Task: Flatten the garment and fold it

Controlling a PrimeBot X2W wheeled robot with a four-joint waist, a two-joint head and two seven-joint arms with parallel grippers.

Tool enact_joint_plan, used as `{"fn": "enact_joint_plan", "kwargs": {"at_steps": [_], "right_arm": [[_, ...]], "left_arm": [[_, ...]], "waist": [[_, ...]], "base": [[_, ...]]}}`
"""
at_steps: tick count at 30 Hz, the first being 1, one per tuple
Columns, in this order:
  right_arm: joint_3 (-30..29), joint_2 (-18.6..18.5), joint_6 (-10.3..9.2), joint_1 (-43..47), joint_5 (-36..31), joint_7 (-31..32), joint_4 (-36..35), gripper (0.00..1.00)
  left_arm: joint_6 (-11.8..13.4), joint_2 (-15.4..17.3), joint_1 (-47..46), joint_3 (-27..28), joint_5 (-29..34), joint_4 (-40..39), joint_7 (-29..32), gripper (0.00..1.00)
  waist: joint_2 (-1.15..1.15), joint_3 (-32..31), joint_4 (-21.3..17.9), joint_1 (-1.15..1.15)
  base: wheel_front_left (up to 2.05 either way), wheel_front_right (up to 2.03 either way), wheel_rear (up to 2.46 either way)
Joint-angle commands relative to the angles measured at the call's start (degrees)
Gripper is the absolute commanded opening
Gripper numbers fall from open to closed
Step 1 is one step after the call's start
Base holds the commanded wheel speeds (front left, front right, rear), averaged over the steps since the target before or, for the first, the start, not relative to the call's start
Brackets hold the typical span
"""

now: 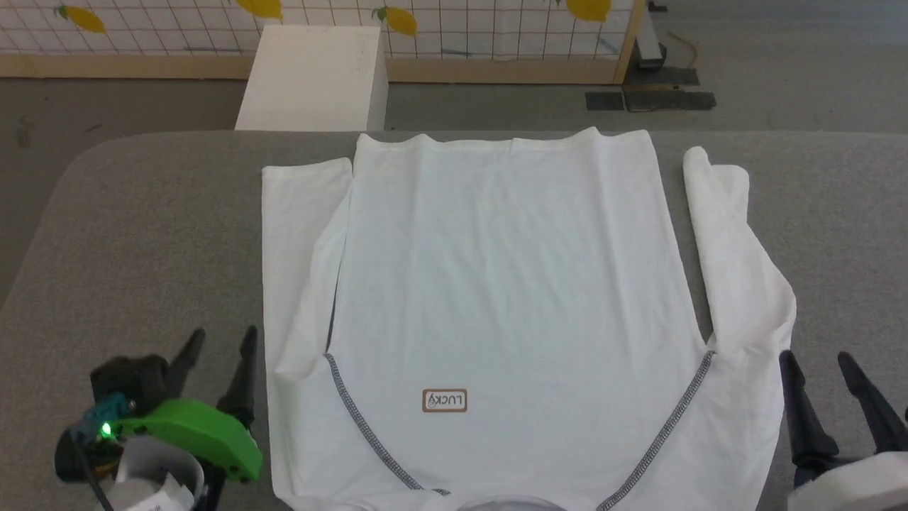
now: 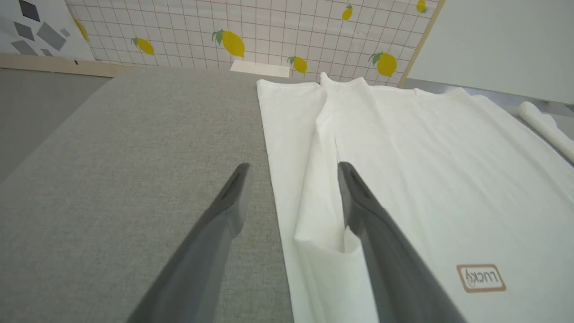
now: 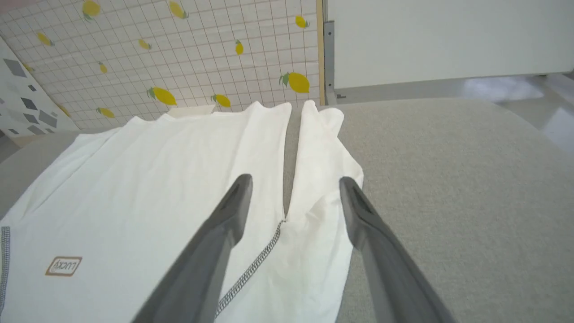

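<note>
Left gripper [image 1: 224,333]: fingers spread, nothing held; stationed at the near left, at the left edge of the garment [image 1: 496,270].
Right gripper [image 1: 816,356]: fingers spread, nothing held; stationed at the near right, at the garment's right shoulder edge.
Garment position: laid in the middle of the grey tabletop [image 1: 142,213], between the two grippers; collar at the near edge, hem far.
Label [image 1: 445,400]: seen near, left of centre on the chest.
Long axis: run near to far, roughly in line with the fingers of both grippers.
Left sleeve [image 1: 298,241]: laid flat along the body, pointing far; a raised fold is seen at its near end.
Right sleeve [image 1: 720,234]: partly rolled, parted from the body by a strip of bare tabletop.
Nearer arm: each side is judged within reach of its own arm; the rolled right sleeve is judged the flattening work left.
Open room: bare tabletop is left on both sides, wider on the left.
Far edge: the hem is laid close to the far tabletop edge, so little room is left beyond it. A white box [image 1: 312,78] is seen past that edge.
</note>
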Motion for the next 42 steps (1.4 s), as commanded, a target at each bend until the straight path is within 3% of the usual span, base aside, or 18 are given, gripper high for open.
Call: {"fn": "enact_joint_plan", "kwargs": {"at_steps": [1, 10, 16, 21, 24, 29, 38, 39, 40, 41, 42], "right_arm": [[0.9, 0.4, -0.09, -2.6, -1.3, -3.0, 0.9, 1.0], [6.7, 0.0, -0.09, -14.5, -3.9, -12.3, 4.8, 1.0], [9.8, -1.1, -0.09, -20.7, -3.7, -13.5, 5.5, 1.0], [11.6, -1.0, -0.09, -23.9, -3.5, -14.3, 5.0, 1.0], [12.5, -0.8, -0.09, -24.7, -3.4, -14.7, 4.8, 1.0], [13.5, -0.3, -0.09, -25.1, -3.1, -15.1, 5.3, 1.0], [13.6, 0.2, -0.09, -25.1, -3.0, -15.8, 6.3, 1.0], [13.7, 0.2, -0.09, -25.2, -2.9, -15.7, 6.3, 1.0], [13.8, 0.2, -0.09, -25.4, -2.9, -15.7, 6.3, 1.0], [13.9, 0.2, -0.09, -25.5, -2.9, -15.7, 6.3, 1.0], [13.9, 0.2, -0.09, -25.6, -2.9, -15.7, 6.3, 1.0]], "left_arm": [[-0.2, 0.9, -4.3, 0.3, 2.2, 1.5, -1.8, 1.0], [-4.9, 4.8, -28.0, -0.8, 8.2, 13.2, -1.6, 1.0], [-7.8, 8.1, -41.4, -0.2, 7.8, 19.8, 5.7, 1.0], [-9.0, 10.8, -49.6, 0.3, 5.9, 23.2, 16.0, 1.0], [-8.2, 12.0, -52.5, 0.9, 4.6, 24.4, 22.2, 1.0], [-4.2, 14.4, -54.4, 2.1, 3.0, 24.9, 32.8, 1.0], [1.7, 14.8, -50.4, 4.3, -3.1, 20.8, 48.0, 1.0], [2.2, 15.1, -49.7, 4.4, -3.4, 20.1, 49.0, 0.43], [2.5, 15.3, -49.1, 4.5, -3.6, 19.4, 49.5, 0.15], [2.9, 15.5, -48.5, 4.7, -3.8, 18.6, 49.8, 0.0], [3.2, 15.7, -48.0, 4.9, -3.7, 17.7, 49.5, 0.0]], "waist": [[0.0, 3.3, -1.0, 0.0], [0.0, 15.8, -4.2, 0.0], [0.0, 23.3, -7.8, 0.0], [0.0, 27.9, -10.5, 0.0], [0.0, 29.6, -11.7, 0.0], [0.0, 31.0, -13.1, 0.0], [0.0, 31.1, -13.6, 0.0], [0.0, 31.1, -13.6, 0.0], [0.0, 31.1, -13.6, 0.0], [0.0, 31.1, -13.6, 0.0], [0.0, 30.9, -13.6, 0.0]], "base": [[0.0, 0.0, 0.0], [0.0, 0.0, 0.0], [0.0, 0.0, 0.0], [0.0, 0.0, 0.0], [0.0, 0.0, 0.0], [0.0, 0.0, 0.0], [0.0, 0.0, 0.0], [0.0, 0.0, 0.0], [0.0, 0.0, 0.0], [0.0, 0.0, 0.0], [0.0, 0.0, 0.0]]}}
